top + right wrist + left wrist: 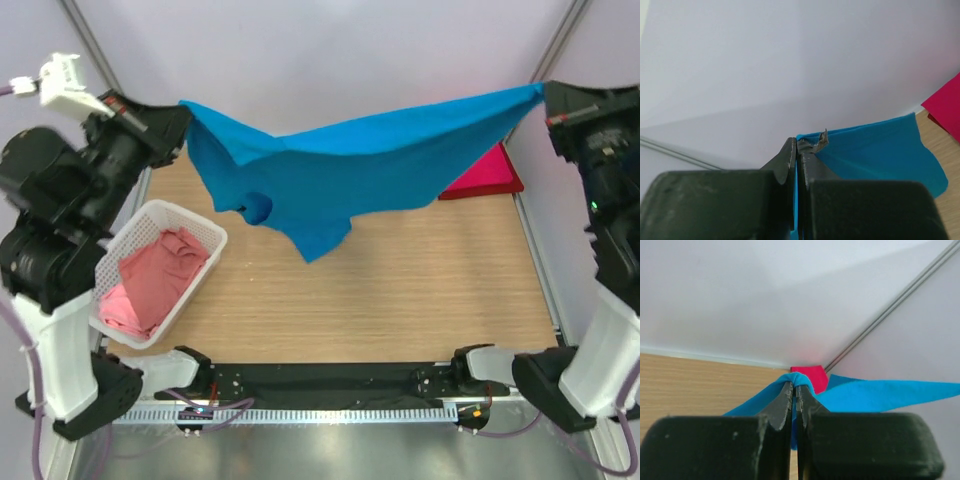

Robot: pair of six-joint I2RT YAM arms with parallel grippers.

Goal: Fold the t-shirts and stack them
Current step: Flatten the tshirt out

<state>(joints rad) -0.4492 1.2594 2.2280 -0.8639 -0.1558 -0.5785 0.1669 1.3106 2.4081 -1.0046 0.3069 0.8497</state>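
At the lower left of the overhead view, a white basket (208,238) holds crumpled pink shirts (150,280), not yet folded. Above it, at upper left, the left gripper (183,112) has its jaws pressed together on one edge of the blue shirt (360,170). The shirt hangs stretched in the air across the top of the frame, above the table (400,290), sagging in the middle. At upper right the right gripper (541,95) pinches the opposite edge, jaws likewise closed on cloth. Just below that end, a stack of red shirts (485,178) lies flat and folded at the table's far corner. By this evidence at least two shirts are done, the blue one is spread for folding, and the pink ones wait. Only the overhead view shows the basket and the full span; only the wrist views show the cloth nipped between the fingertips.
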